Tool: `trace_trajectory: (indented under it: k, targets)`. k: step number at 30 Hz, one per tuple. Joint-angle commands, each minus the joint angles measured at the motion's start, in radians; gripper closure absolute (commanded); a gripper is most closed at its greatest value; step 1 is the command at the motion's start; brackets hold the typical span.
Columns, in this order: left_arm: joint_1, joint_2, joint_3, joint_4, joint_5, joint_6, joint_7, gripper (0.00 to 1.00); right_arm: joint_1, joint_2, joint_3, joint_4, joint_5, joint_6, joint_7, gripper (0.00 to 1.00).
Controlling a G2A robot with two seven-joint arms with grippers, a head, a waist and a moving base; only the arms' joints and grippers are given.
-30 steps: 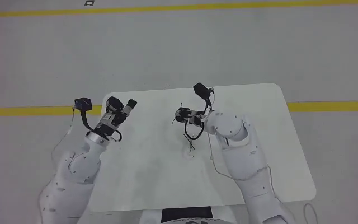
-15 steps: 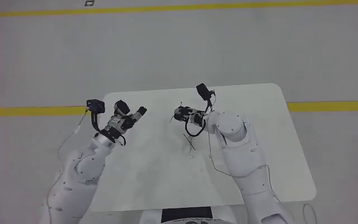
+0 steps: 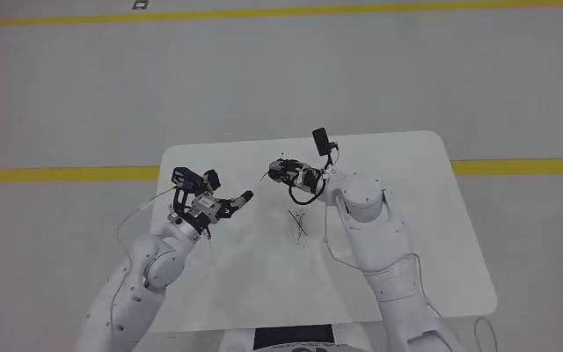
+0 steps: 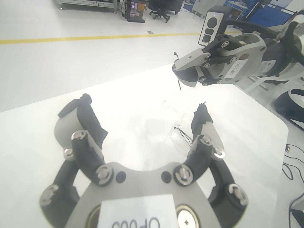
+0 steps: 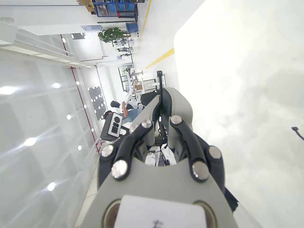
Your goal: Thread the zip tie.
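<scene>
Grippers face each other over the far half of a white table in the top view. The left gripper hovers with its 2 fingers spread and points toward the right gripper, which is near it but apart. A small heap of loose zip ties lies on the table, on the robot's side of the right gripper.

In the left wrist view, the left gripper stands wide apart with nothing between its black-padded fingertips. Beyond it, the right gripper is pinched on a thin black zip tie, held roughly upright above the table (head end poking up, tail hanging below the fingers). The loose zip ties lie on the tabletop ahead of the left gripper and to its right.

In the right wrist view, the right gripper is closed on the zip tie, whose head juts past the fingertips.
</scene>
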Motion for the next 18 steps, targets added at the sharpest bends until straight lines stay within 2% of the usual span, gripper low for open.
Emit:
trace_trajectory:
  k: [1,4,7,9,12,15,18]
  targets:
    - [0.000,0.000,0.000,0.000,0.000,0.000,0.000,0.00,0.000,0.000,0.000,0.000,0.000,0.000,0.000,1.00]
    - [-0.006,0.001,0.010,-0.005,0.032,-0.001,0.001,0.00,-0.006,0.001,-0.003,0.000,0.002,-0.008,-0.014,1.00]
    - [-0.017,0.005,0.044,-0.004,0.046,-0.001,0.062,0.00,-0.011,0.004,-0.013,-0.002,0.015,-0.022,-0.033,1.00]
    - [-0.027,0.013,0.071,-0.003,0.120,-0.001,0.116,0.00,-0.010,0.006,-0.014,-0.002,0.028,-0.024,-0.040,1.00]
    - [-0.037,0.031,0.120,0.048,0.192,-0.001,0.229,0.00,-0.006,0.011,-0.014,0.001,0.040,-0.025,-0.052,1.00]
    - [-0.056,0.052,0.166,0.097,0.204,-0.001,0.322,0.00,-0.003,0.016,-0.013,-0.001,0.057,-0.024,-0.060,1.00]
    - [-0.075,0.071,0.204,0.121,0.196,-0.001,0.386,0.00,-0.002,0.019,-0.013,-0.001,0.084,-0.024,-0.050,1.00]
